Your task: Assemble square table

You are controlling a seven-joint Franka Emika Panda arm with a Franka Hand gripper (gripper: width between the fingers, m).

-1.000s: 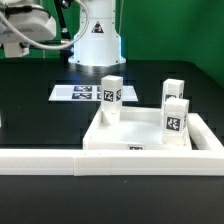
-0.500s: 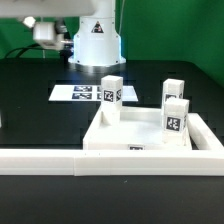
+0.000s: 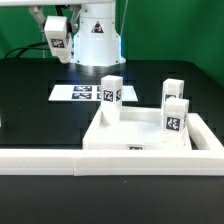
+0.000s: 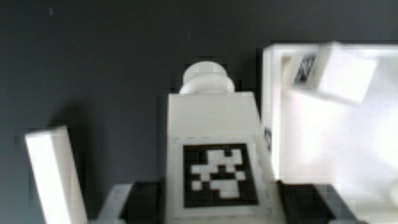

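Observation:
The square table slab lies rim-up on the black table, and three white tagged legs stand upright in its corners. My gripper hangs high at the exterior view's upper left, well behind and above the slab. It is shut on a fourth leg. In the wrist view this leg sits between my dark fingers, tag facing the camera and its round peg end pointing away. The slab shows blurred beside it.
The long white L-shaped rail runs along the front and up the exterior view's right side of the slab. The marker board lies flat behind the slab, below my gripper. The robot base stands at the back. A white strip shows in the wrist view.
My gripper, with the leg in it, has swung from the exterior view's far upper left toward the right, nearer the robot base. The slab and standing legs have not moved.

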